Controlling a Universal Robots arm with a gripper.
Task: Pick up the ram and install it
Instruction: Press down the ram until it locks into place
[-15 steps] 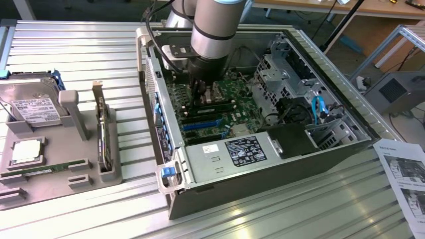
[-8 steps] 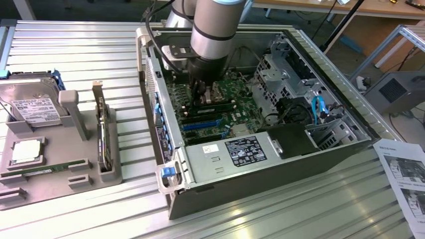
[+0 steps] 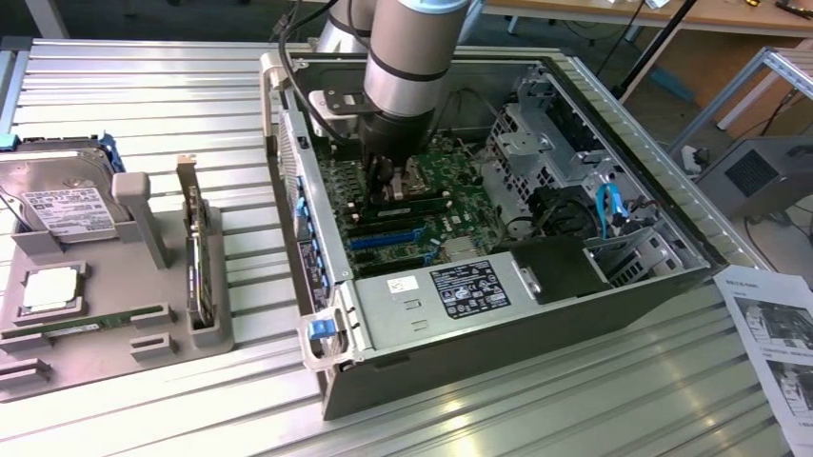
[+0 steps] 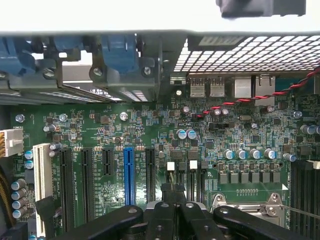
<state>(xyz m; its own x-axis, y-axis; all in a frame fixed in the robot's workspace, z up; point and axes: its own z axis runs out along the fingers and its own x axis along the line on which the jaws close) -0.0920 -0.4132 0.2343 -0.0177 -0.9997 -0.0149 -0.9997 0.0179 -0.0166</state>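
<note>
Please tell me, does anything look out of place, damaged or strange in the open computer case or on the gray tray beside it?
Nothing stands out. The gripper is shut, low over the motherboard inside the open case. On the tray, the hard drive sits in its holder.

No words or numbers can be read. The labels on the power box (image 3: 470,288), hard drive (image 3: 64,205) and paper sheet (image 3: 775,333) are too small.

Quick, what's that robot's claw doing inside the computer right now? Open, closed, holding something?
Gripper: closed, low over the green motherboard inside the open computer case; whether it holds anything cannot be told.
</note>
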